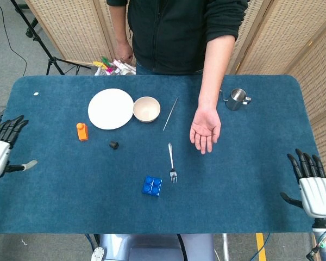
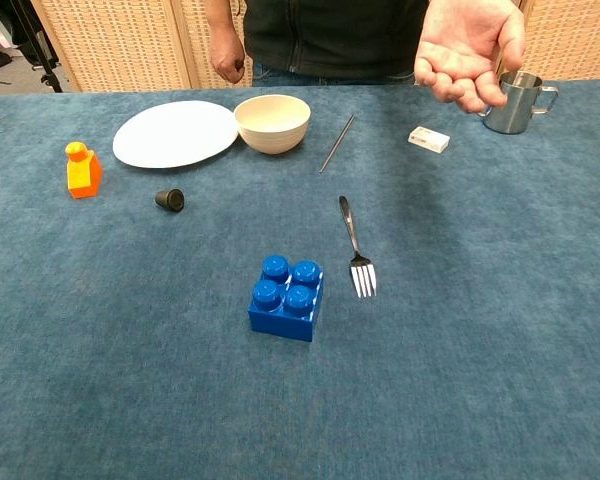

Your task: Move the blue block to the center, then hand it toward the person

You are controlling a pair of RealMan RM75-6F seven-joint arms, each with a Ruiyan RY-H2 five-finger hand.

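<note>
The blue block sits alone on the table near the middle front, studs up, just left of a fork. The person's open palm rests face up beyond it to the right. My left hand hangs at the table's far left edge, fingers spread and holding nothing. My right hand stands at the far right edge, fingers apart and empty. Neither hand shows in the chest view.
A white plate, a cream bowl, an orange bottle and a small black cap lie at the back left. A thin rod, a steel cup and a small white box lie toward the back right.
</note>
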